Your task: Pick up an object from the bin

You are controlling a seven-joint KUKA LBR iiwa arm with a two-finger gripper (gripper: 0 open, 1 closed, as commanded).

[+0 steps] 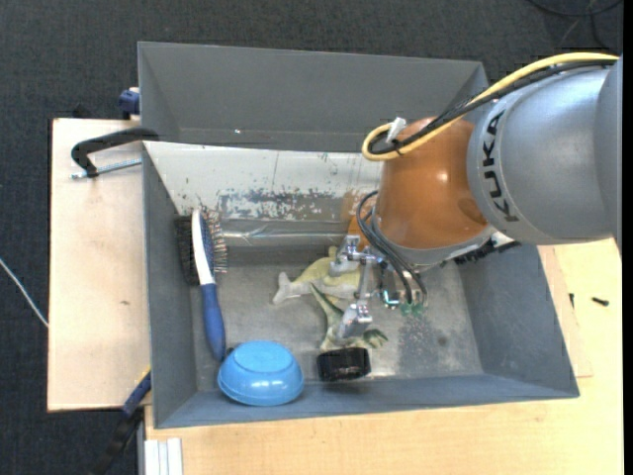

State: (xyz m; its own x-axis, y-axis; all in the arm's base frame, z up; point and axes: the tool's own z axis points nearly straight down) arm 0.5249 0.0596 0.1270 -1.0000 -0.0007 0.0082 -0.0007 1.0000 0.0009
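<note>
Bin [297,87] seen from above, with the arm entering from the right. The gripper [353,285], below the arm's orange cover [425,196], is low over the middle of the bin floor. Its two metal fingers [348,255] stand clearly apart, one toward the back wall and one toward the front. Between them lies part of a pale yellow toy animal [315,283], which rests on the floor with a thin limb or tail pointing left. Whether the fingers touch the toy cannot be told.

Contents, counted:
- Two toy animals, at the centre, one pale yellow and one green.
- One small black block [343,364], on the floor just in front of the gripper and near the front wall.
- One blue bowl [260,374], upside down in the front left corner, beside the black block.
- One brush [205,265] with a blue handle, lying along the left wall.
- One clear plastic piece [277,234], lying along the back wall.
</note>
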